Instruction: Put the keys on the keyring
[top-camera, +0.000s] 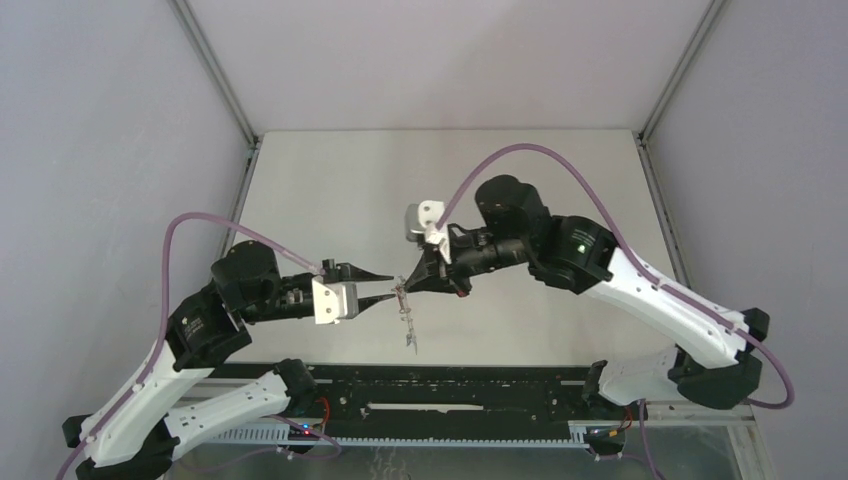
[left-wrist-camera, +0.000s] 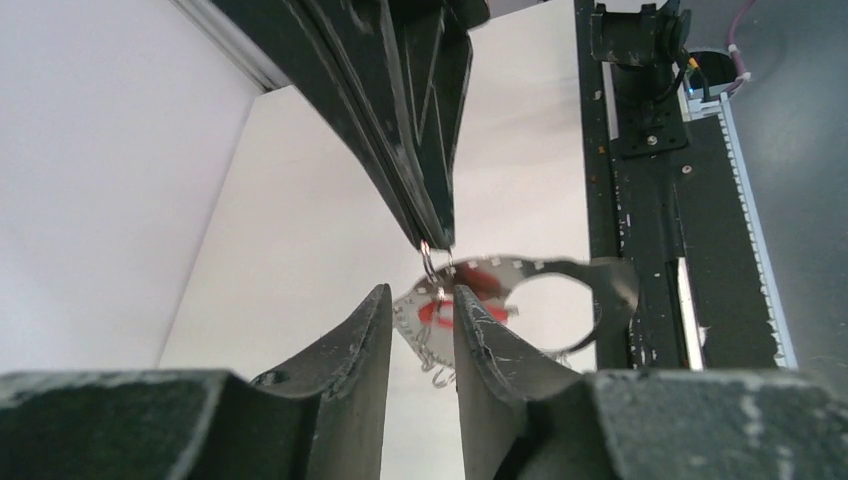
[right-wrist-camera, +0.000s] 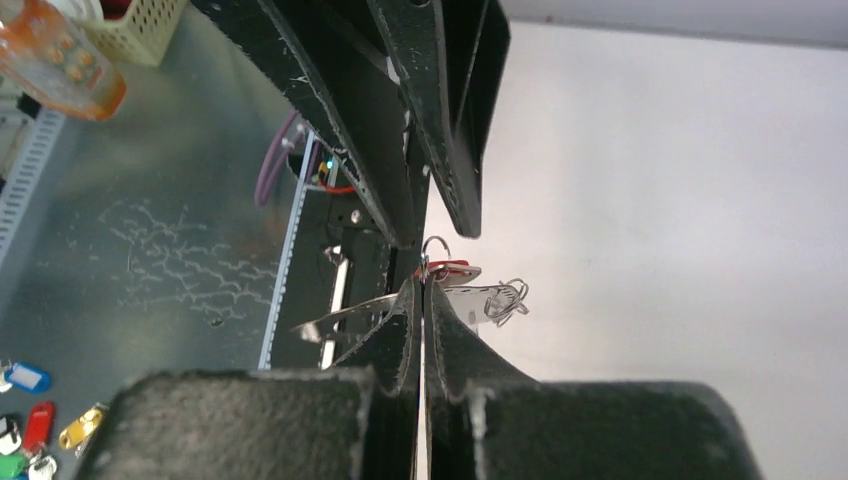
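Above the worktop's (top-camera: 340, 190) near edge: right jaws clench the keyring (left-wrist-camera: 515, 268); left jaws parted. Lone pinch may slip, dropping the red key (left-wrist-camera: 437, 312).

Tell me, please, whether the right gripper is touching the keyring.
Touching. The right wrist view shows the right gripper shut on the keyring, its metal emerging either side.

Place: robotics lab cell | Evidence: robot arms (top-camera: 650, 295) bolted to a black rail (top-camera: 450, 385); white table (top-camera: 330, 190) enclosed by plain panels (top-camera: 100, 150) on aluminium posts (top-camera: 215, 65) (cables (top-camera: 530, 147) left exposed)
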